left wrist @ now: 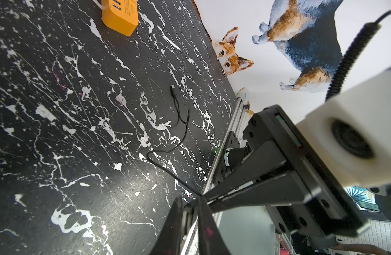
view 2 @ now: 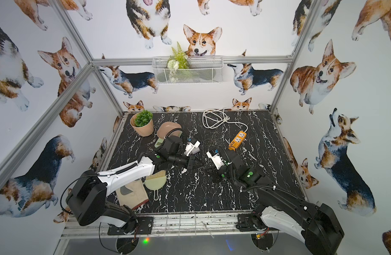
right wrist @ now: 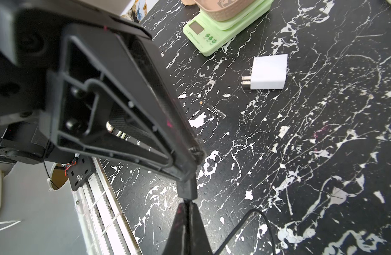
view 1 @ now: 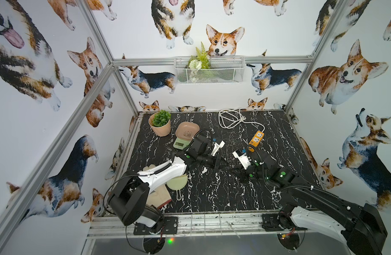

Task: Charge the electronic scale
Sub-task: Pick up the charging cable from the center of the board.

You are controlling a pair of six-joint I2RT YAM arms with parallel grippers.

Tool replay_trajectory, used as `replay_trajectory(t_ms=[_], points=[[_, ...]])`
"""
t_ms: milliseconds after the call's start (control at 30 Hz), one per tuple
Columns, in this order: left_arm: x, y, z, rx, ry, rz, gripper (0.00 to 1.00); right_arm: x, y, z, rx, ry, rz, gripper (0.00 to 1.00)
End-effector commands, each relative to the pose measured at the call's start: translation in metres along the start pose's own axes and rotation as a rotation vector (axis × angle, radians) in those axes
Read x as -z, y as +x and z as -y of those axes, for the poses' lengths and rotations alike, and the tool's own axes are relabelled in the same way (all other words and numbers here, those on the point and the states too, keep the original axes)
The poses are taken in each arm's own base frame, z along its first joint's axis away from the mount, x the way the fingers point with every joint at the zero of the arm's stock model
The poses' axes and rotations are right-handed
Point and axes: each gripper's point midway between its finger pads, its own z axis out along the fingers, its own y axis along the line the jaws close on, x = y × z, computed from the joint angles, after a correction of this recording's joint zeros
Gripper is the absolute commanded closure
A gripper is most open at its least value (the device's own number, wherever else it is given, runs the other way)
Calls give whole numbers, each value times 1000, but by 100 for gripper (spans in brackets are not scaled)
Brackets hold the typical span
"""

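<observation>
Beside the potted plant (view 1: pixel 160 123), pale-green electronic scale (view 1: pixel 181 143) under pink panda tray (view 1: pixel 187 130)

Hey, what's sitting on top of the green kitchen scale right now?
A pink tray with a panda picture sits on the electronic scale. It looks empty. The platform beneath it is mostly hidden.

We see white walls (view 1: pixel 46 106) on three sides, printed all over with watercolour corgis. A silver aluminium frame (view 1: pixel 146 61) runs up the corners and across the back wall. From its back rail hangs a white wire basket (view 1: pixel 225 72) holding green fern sprigs (view 1: pixel 200 54) and white flowers. Below lies a black tabletop (view 1: pixel 212 194) veined in white like marble. The light is bright and even.
</observation>
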Motion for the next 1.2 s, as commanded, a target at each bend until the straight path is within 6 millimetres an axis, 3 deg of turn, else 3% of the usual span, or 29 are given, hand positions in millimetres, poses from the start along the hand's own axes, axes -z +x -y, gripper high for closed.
replay_trajectory(t_ms=[0, 67, 167, 233, 333, 433, 567, 733, 800, 933, 1067, 1167], points=[[0, -1, 5, 50, 19, -11, 88, 4, -11, 3, 45, 33, 33, 100], [0, -3, 4, 91, 10, -8, 89, 7, -15, 6, 78, 63, 40, 98], [2, -7, 1, 167, -16, 14, 89, 15, -26, 16, 136, 146, 69, 74], [5, -9, -4, 226, -48, 36, 89, 21, -35, 26, 180, 215, 92, 65], [10, -14, -10, 311, -94, 85, 89, 30, -53, 34, 262, 298, 144, 62], [19, -21, -16, 389, -135, 148, 89, 36, -72, 26, 407, 298, 219, 57], [33, -33, -23, 517, -139, 277, 90, 39, -89, 6, 603, 262, 370, 55], [44, -47, -22, 589, -114, 380, 93, 20, -84, -22, 883, 267, 429, 53], [43, -39, -30, 622, -120, 383, 93, 11, -81, -23, 925, 265, 420, 53], [47, -45, -25, 639, -91, 415, 93, 0, -82, -18, 932, 288, 415, 57], [50, -48, -19, 637, -77, 421, 93, -3, -89, -13, 928, 331, 432, 69], [52, -49, -17, 639, -68, 430, 93, -9, -86, -15, 943, 307, 416, 70]])
